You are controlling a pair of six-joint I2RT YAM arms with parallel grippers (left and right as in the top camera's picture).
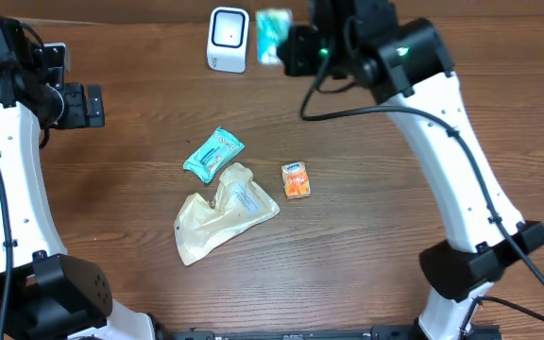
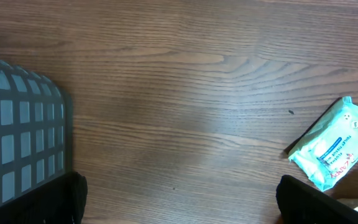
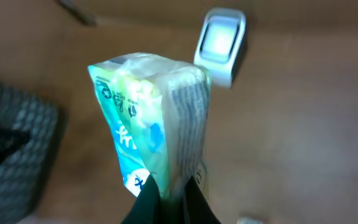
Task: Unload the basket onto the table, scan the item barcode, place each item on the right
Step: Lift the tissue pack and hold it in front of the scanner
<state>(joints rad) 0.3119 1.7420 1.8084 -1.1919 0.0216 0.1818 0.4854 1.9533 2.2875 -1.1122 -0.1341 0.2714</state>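
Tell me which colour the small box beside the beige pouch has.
The small box is mostly orange, pale on top; best in the overhead view.

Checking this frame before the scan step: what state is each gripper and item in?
barcode scanner: standing on table.
green packet: held aloft beside barcode scanner.
right gripper: shut on green packet.
left gripper: open, empty.
teal wipes pack: lying flat on table.
cream pouch: lying crumpled.
orange packet: lying flat.
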